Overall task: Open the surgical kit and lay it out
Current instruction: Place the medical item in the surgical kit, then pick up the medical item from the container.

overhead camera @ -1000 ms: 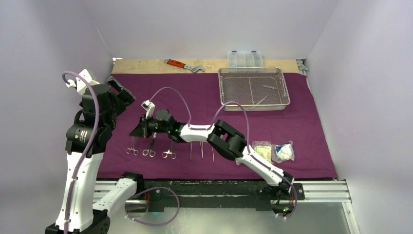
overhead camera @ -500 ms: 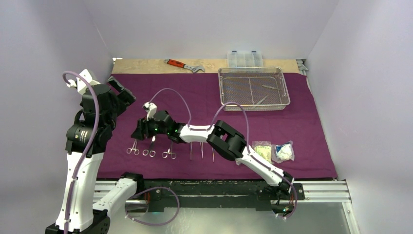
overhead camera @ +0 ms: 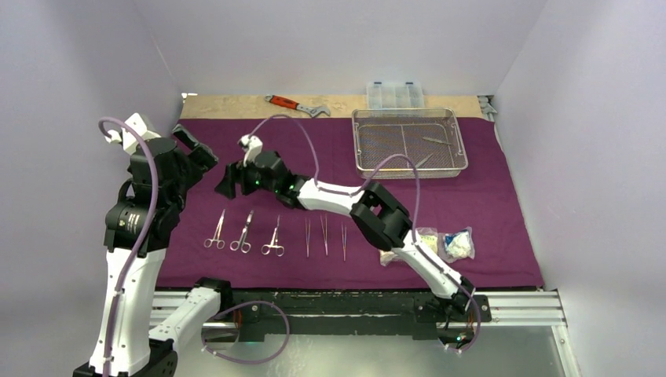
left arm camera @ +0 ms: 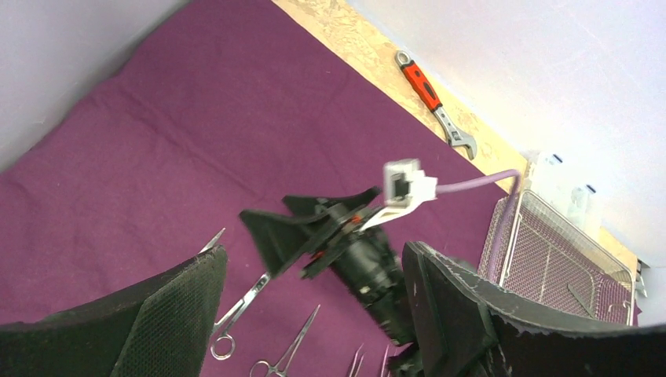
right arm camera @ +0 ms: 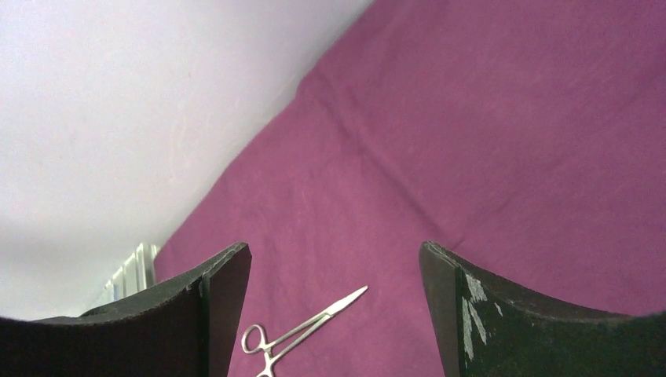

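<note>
My feed shows a pale, plain-walled booth. A purple cloth [overhead camera: 487, 196] covers nearly the whole table, leaving a strip of bare wood [overhead camera: 228, 106] past its far edge. On that strip lie a red-handled wrench [overhead camera: 297, 104] and a clear plastic box [overhead camera: 395, 95].

At the cloth's far right sits the wire tray [overhead camera: 405, 111], with two slim steel pieces lying inside it. Along the cloth's near side the kit is laid out in a row. There are three forceps [overhead camera: 242, 233] toward the left and three tweezers [overhead camera: 324, 234] at the middle. Clear packets [overhead camera: 457, 243] are toward the right, and my right arm partly covers two of them.

My right arm reaches from the cloth's near right corner across to its left half, elbow raised above the packets. The right gripper [right arm camera: 334, 251] hangs over bare cloth just beyond the forceps. Its jaws are spread wide with nothing between them, and one pair of forceps lies on the cloth below.

My left arm stands tall at the cloth's left edge. The left gripper [overhead camera: 195, 146] is held high, tilted in over the cloth toward the right one, jaws wide apart and holding nothing.
</note>
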Controlling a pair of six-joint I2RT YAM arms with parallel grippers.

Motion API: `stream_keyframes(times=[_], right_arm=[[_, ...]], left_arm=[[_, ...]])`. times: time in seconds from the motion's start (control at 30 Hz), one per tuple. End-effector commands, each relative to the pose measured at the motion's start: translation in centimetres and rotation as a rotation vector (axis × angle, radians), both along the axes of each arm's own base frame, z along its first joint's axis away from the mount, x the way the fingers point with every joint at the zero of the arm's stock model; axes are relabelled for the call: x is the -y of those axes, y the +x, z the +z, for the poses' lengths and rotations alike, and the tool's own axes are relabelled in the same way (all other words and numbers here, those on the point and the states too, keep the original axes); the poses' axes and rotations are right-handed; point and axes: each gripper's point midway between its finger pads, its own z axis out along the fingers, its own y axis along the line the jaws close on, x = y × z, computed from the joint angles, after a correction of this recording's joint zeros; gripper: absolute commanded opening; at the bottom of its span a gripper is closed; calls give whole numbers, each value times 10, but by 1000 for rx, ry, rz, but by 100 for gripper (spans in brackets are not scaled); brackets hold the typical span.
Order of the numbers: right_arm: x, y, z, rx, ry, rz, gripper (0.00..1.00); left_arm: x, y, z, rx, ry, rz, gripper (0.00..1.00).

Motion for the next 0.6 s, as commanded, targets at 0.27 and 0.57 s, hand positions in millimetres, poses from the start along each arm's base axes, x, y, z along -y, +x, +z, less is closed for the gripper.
stream_keyframes(times=[0.27,0.57], right_arm=[[182,122,156,141,-126,-394,79],[410,164,197,69,-426,-821,83]], left_arm=[[27,17,41,233,19,-189,82],[48,22,33,198,106,-365,99]])
